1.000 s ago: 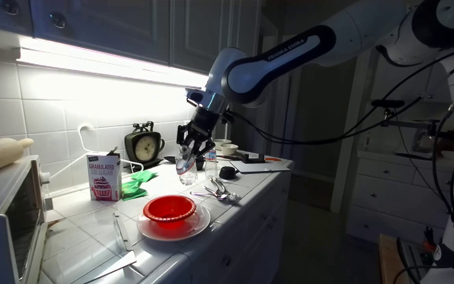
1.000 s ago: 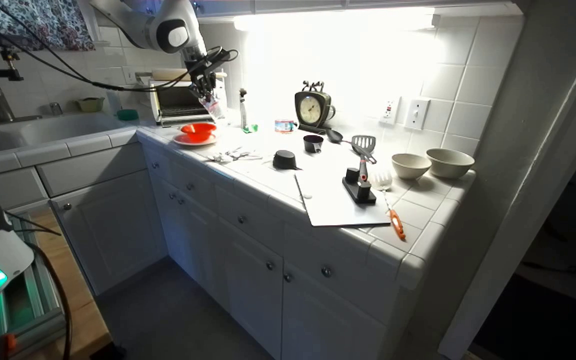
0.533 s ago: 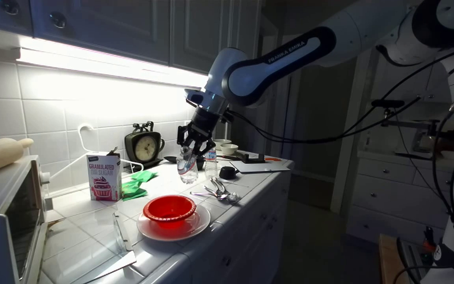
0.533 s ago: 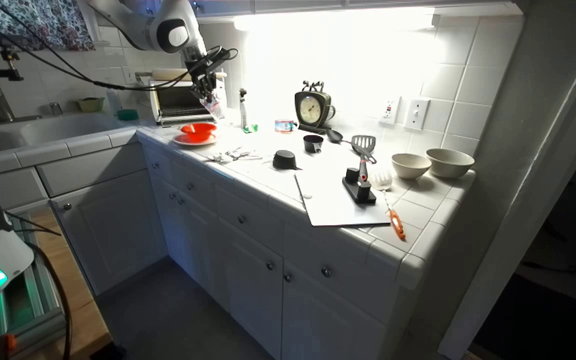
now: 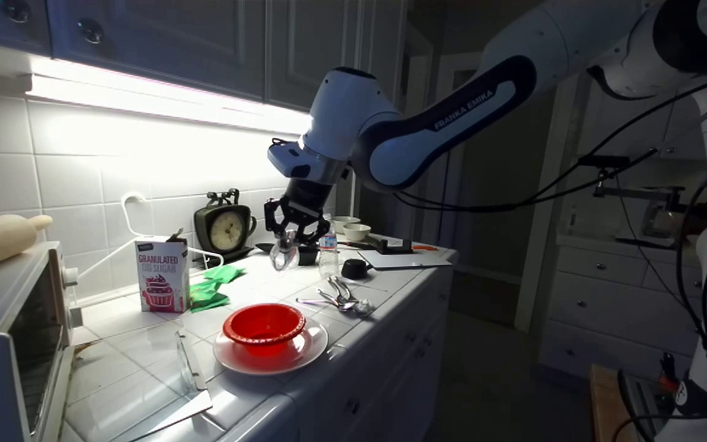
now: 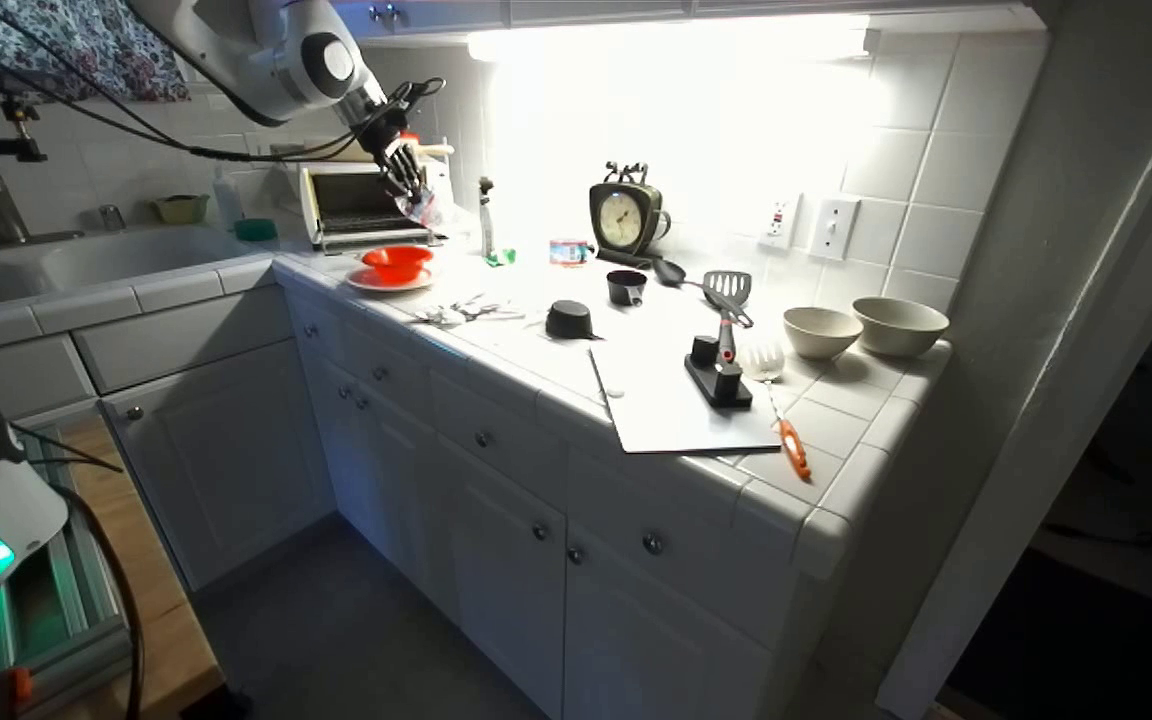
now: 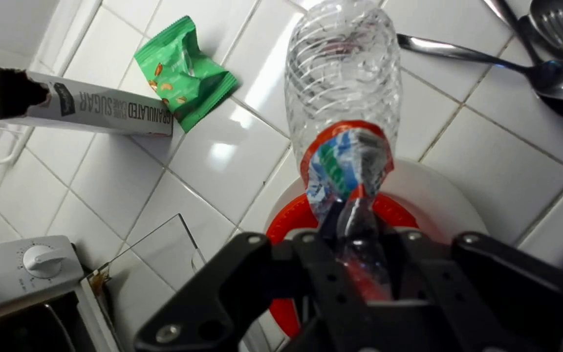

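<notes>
My gripper (image 5: 297,236) is shut on a crumpled clear plastic bottle (image 5: 283,255) with a red, white and blue label. In the wrist view the fingers (image 7: 357,232) pinch its narrow crushed part, and the ribbed body (image 7: 342,73) points away from the gripper. The bottle (image 6: 423,210) is held tilted above the counter in both exterior views. A red bowl (image 5: 263,325) sits on a white plate (image 5: 312,356) below; in the wrist view the bowl (image 7: 289,222) is partly hidden behind the fingers. A second clear bottle (image 5: 328,252) stands upright on the counter.
A sugar box (image 5: 162,276), a green snack packet (image 7: 184,73) and a white hanger (image 5: 126,215) are near the wall. Metal cutlery (image 5: 344,298) lies near the front edge. A toaster oven (image 5: 28,331), clear panel (image 5: 188,362) and clock (image 6: 622,215) also stand on the counter.
The arm has shifted and the gripper has turned in the last half second. The held bottle swings from hanging steeply to a flatter tilt, its lower end higher. The counter things have not moved.
</notes>
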Controlling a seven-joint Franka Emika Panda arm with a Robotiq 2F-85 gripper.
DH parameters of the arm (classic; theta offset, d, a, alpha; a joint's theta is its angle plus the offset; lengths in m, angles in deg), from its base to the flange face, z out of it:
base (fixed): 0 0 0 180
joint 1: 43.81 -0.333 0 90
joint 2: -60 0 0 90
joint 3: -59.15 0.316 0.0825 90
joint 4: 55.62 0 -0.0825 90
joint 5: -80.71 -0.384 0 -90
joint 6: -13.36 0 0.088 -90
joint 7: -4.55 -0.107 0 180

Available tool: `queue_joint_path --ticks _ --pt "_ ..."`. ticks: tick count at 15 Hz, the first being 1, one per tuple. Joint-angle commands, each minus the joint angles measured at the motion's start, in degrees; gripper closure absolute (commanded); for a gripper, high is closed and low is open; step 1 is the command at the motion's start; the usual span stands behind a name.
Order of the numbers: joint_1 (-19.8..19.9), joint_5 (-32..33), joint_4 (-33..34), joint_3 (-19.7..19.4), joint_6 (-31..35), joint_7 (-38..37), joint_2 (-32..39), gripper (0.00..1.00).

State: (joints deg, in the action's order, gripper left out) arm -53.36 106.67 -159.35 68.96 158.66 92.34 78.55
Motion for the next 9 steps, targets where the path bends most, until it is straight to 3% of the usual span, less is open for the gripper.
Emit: queue_joint_path --ticks 1,5,9 --pt "-4.1 12.1 -1.1 -3.0 1.0 -2.8 -1.2 0.98" --pt "-6.8 27.9 -0.8 -4.5 0.0 -11.1 -0.9 0.98" --pt "-7.4 39.5 -1.0 -3.5 -2.5 -20.4 -0.6 0.98"
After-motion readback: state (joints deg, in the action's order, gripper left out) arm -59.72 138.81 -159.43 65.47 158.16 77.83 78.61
